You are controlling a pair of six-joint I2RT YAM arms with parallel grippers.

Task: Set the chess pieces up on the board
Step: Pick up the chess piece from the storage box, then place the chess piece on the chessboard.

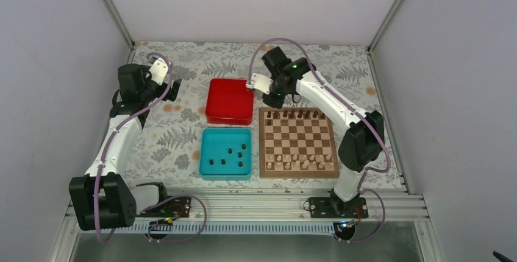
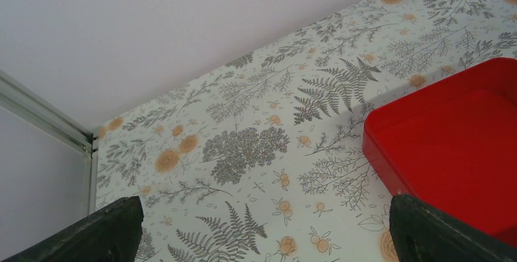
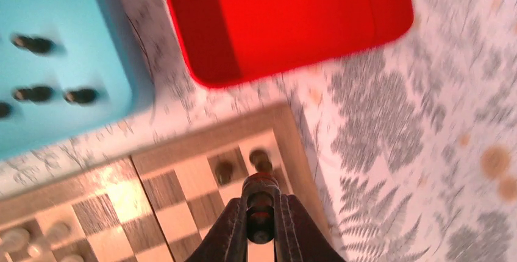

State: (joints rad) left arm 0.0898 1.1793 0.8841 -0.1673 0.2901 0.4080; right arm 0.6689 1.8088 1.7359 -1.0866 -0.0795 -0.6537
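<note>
The right hand (image 3: 261, 201) is clamped on a dark chess piece (image 3: 261, 212), held over the board (image 1: 298, 140) at its far left corner, likely to seat it in the back row. The board lies by the counter's (image 1: 177, 134) front edge. The teal tray (image 1: 213, 142) beside it holds unplaced chess pieces (image 1: 230, 150). The left hand (image 2: 263, 207) hangs spread and empty.

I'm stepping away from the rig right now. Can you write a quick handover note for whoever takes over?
Left tool: open, empty, over the tablecloth beside the red box.
Right tool: shut on a dark piece, above the far-left corner of the board.
Done: some dark pieces stand along the board's far edge; pale pieces line the near rows.
Left: set the held piece down, then move the loose pieces from the teal tray onto the board.
</note>
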